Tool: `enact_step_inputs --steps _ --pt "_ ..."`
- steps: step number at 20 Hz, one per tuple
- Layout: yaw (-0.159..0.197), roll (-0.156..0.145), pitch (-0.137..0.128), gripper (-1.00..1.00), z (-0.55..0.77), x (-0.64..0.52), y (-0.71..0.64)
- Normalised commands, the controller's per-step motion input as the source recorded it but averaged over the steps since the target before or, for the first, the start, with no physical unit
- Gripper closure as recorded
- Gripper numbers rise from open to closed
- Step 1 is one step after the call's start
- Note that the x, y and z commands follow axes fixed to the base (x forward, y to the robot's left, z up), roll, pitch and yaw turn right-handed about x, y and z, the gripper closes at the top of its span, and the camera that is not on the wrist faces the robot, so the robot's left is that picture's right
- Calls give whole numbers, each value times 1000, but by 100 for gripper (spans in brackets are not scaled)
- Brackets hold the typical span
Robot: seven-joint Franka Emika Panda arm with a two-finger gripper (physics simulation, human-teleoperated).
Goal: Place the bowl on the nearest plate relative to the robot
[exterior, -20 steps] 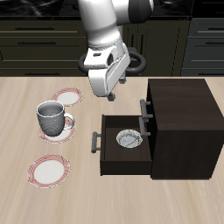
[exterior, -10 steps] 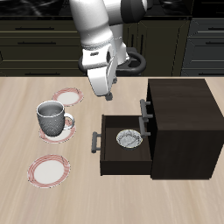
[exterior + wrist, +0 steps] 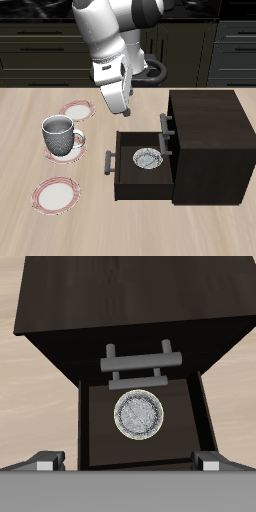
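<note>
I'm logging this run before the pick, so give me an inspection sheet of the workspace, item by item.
Surface: light wood table, bare in front.
Job's things: bowl lies in the open drawer of the dark cabinet; far plate sits nearer the robot's base; near plate lies by the front edge.
Clutter: grey mug on a patterned disc, between the plates.
Gripper: gripper hangs above the drawer, holds nothing; fingers apart.
Cables: nothing seen.
Surroundings: dark kitchen cabinets behind.
</note>
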Motion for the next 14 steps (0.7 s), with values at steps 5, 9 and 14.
enact_step_inputs --steps 5,9,14 --pt "10 -13 23 -100 -59 36 -96" --pt "22 3 -1 -100 -34 23 -16" --pt "-11 21 -16 -100 30 62 9"
